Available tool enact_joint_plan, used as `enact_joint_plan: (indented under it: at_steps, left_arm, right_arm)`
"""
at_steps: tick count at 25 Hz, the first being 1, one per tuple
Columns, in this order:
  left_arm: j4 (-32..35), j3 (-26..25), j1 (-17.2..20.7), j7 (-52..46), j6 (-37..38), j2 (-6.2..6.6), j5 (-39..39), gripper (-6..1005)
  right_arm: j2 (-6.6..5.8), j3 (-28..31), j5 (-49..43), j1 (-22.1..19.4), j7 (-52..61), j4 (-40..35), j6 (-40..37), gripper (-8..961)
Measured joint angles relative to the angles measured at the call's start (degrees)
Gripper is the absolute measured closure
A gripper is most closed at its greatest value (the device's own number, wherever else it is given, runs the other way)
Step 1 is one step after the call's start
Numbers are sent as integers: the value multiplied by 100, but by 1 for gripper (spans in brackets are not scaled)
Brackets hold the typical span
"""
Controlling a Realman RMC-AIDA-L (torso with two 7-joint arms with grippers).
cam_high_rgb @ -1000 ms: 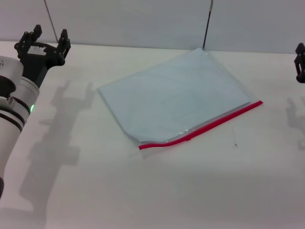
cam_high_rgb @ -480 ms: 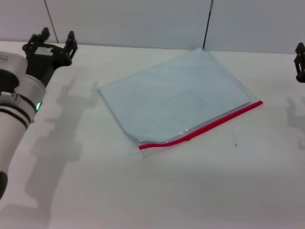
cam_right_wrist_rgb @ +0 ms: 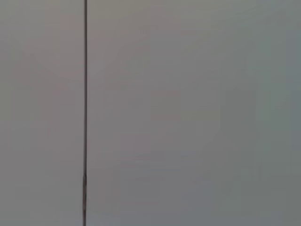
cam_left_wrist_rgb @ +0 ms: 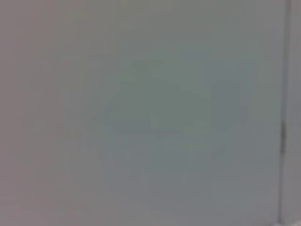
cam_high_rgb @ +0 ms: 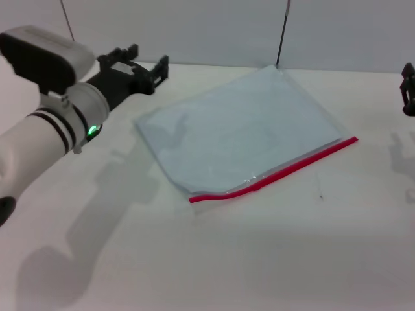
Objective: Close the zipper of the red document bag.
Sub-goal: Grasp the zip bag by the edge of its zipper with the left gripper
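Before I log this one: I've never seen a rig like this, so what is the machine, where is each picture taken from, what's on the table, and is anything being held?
This is a two-armed robot. The wide picture comes from a camera on its head, looking down at a white table. The other two come from cameras on its wrists; right now both show only a plain grey wall.

On the table lies the red document bag, a flat pale-blue see-through pouch. The zipper is the red strip along its near edge.

The left end effector, black with its fingers apart, reaches over the table near the bag's far left corner and holds nothing. The right end effector sits at the right edge, away from the bag; only part of it shows.
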Motion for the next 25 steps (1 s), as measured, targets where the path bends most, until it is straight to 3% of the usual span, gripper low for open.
enact_joint_plan:
  at_steps: [7,16,25]
  left_arm:
    - [1270,-21,251,24,-1451,99,816,335]
    - [2633,8,336,335,-3288,195,942,336]
    - [3665,-52,196,1252,-5303,41,739,336]
  right_arm:
    - [-8,2,0,4,0,-13,153,611]
    - [-14,17,32,30,0,-4,295,612]
    - [-16,19,101,57,0,-8,301,613]
